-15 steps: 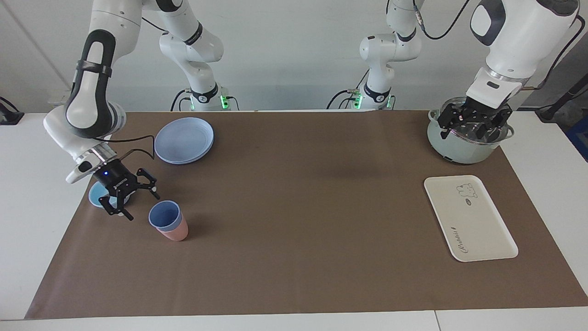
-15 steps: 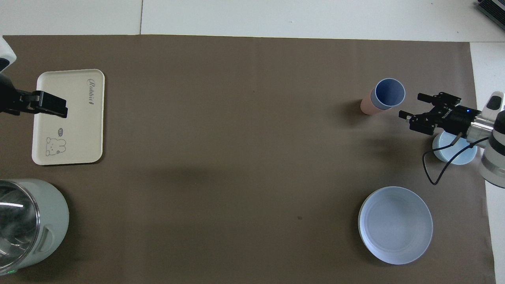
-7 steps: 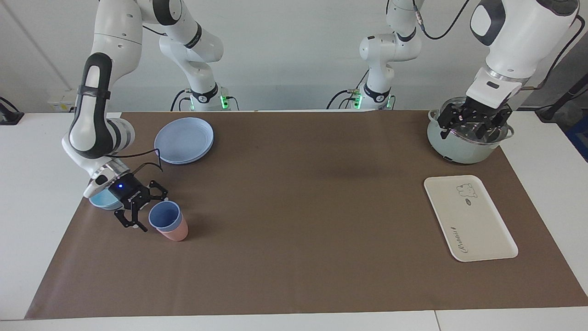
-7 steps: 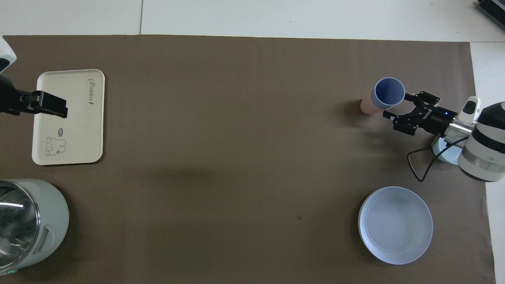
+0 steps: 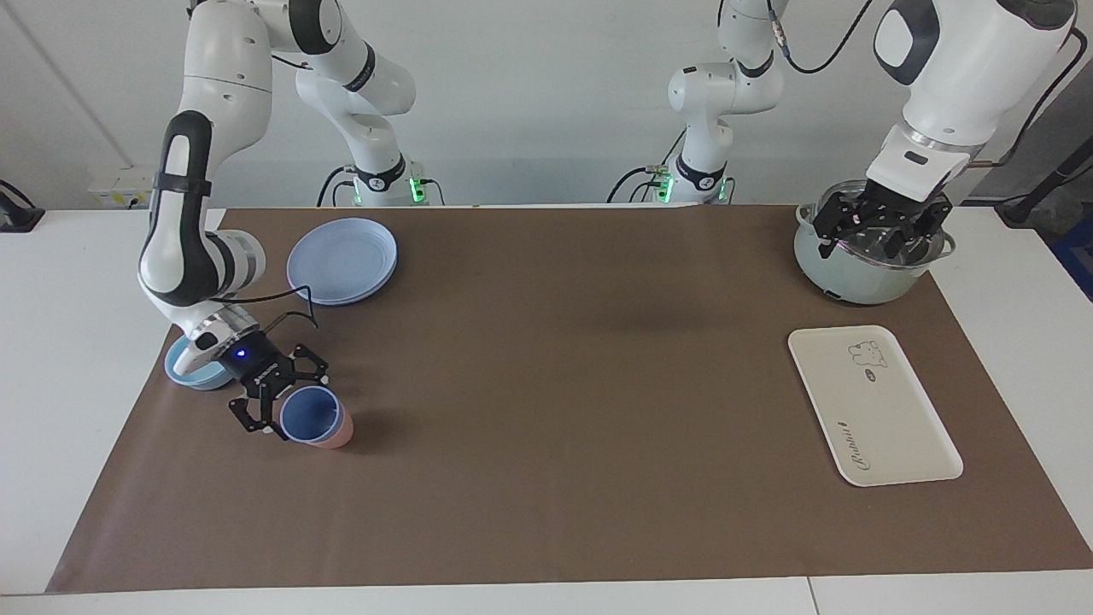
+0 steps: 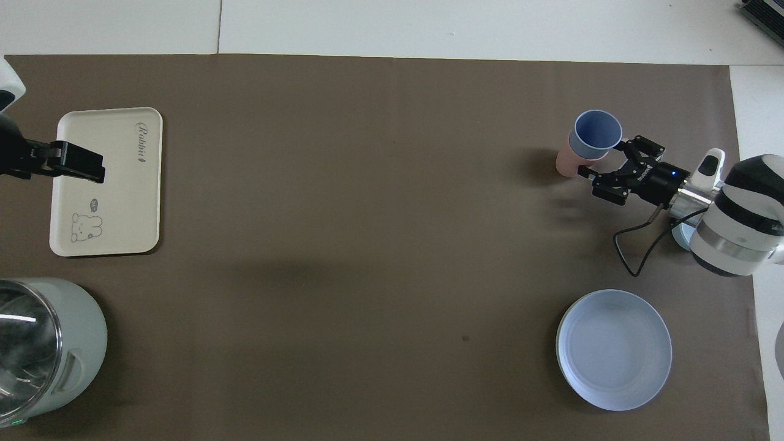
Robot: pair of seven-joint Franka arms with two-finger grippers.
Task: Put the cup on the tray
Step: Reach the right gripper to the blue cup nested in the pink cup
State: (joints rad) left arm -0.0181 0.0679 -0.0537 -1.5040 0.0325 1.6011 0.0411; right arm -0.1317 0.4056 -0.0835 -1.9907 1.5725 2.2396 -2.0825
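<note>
The blue cup [image 5: 307,415] stands nested in a pink cup [image 5: 336,436] at the right arm's end of the table; both also show in the overhead view, blue cup [image 6: 595,130] and pink cup [image 6: 565,166]. My right gripper [image 5: 289,400] is low and open, with one finger on each side of the blue cup's wall; it also shows in the overhead view [image 6: 610,161]. The cream tray [image 5: 888,418] lies bare at the left arm's end, also in the overhead view [image 6: 116,196]. My left gripper [image 5: 879,232] waits, open, raised over the tray.
A round blue plate [image 5: 341,260] lies nearer to the robots than the cups. A light-blue bowl [image 5: 189,369] sits under the right wrist. A pale green pot [image 5: 854,278] with a glass lid stands nearer to the robots than the tray.
My right gripper has moved from over the bowl toward the cups and now brackets the blue cup. The nested cups have shifted slightly away from the robots. The left arm has not moved.
</note>
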